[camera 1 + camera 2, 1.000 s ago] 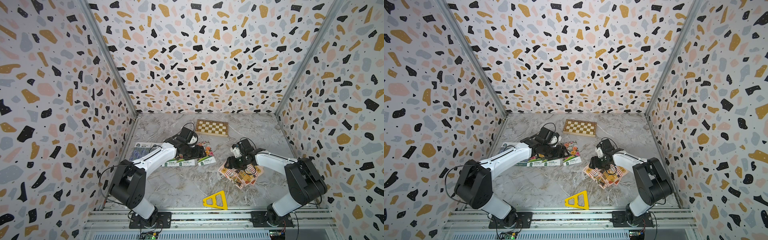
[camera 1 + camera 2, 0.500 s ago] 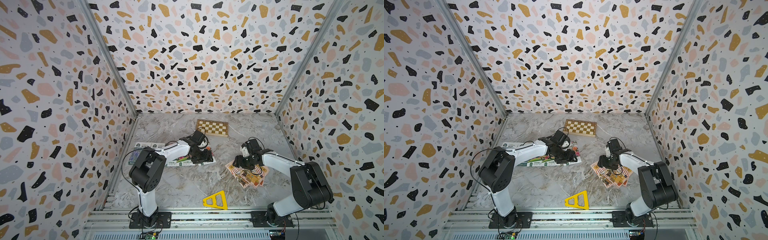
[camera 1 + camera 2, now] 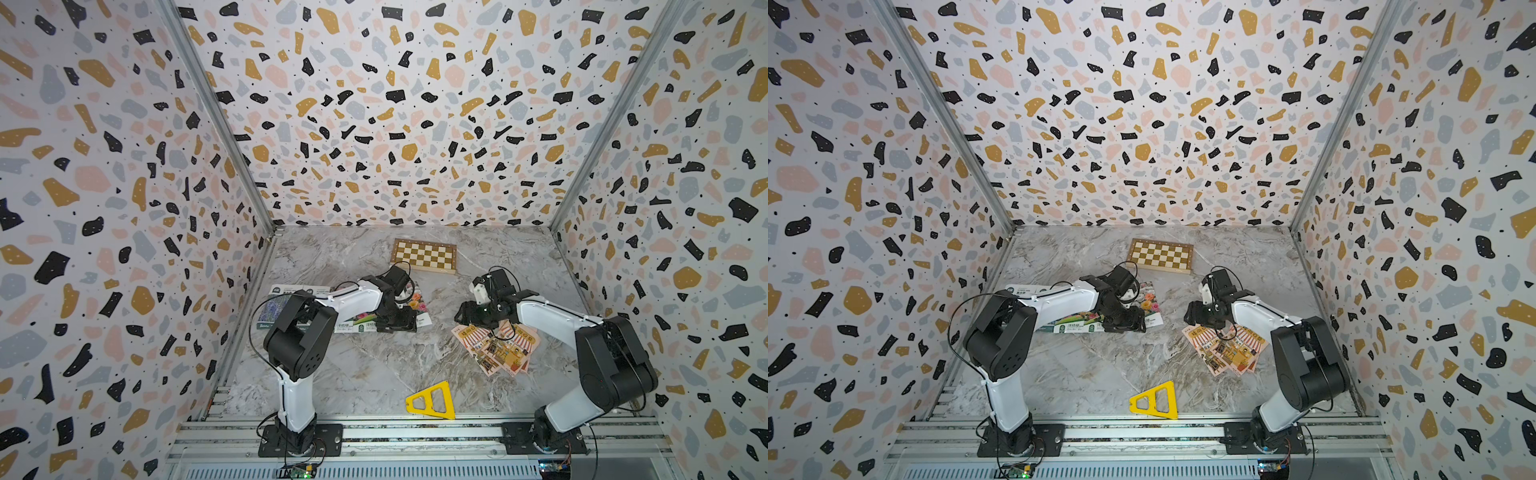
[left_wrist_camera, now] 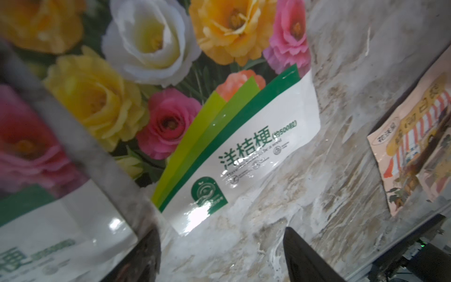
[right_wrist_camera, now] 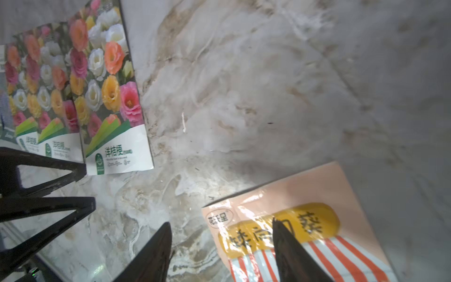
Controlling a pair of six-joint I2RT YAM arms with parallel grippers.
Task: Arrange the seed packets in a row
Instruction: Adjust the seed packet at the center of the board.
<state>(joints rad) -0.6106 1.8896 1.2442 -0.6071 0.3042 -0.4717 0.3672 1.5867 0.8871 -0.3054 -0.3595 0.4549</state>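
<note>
Three flower seed packets (image 5: 109, 97) lie side by side, overlapping, left of centre (image 3: 419, 309). My left gripper (image 3: 399, 326) is open at their front right end; in the left wrist view it (image 4: 219, 246) has mostly marble between its fingers, next to the nearest flower packet (image 4: 244, 146). A purple lavender packet (image 3: 272, 311) lies by the left wall, partly behind the left arm. The pink shop packets (image 3: 496, 347) lie in a fanned pile on the right. My right gripper (image 5: 222, 234) is open at the pile's far left corner, one finger over the top pink packet (image 5: 329, 195), the other over marble.
A chessboard (image 3: 424, 255) lies at the back centre. A yellow plastic triangle (image 3: 430, 401) lies near the front rail. The left gripper's black fingers (image 5: 48, 195) show in the right wrist view, close to the flower packets. Terrazzo walls enclose three sides.
The left arm's elbow has swung up and its gripper has moved right and forward across the flower packets. The right gripper has hardly moved; the pink pile has shifted slightly right.
</note>
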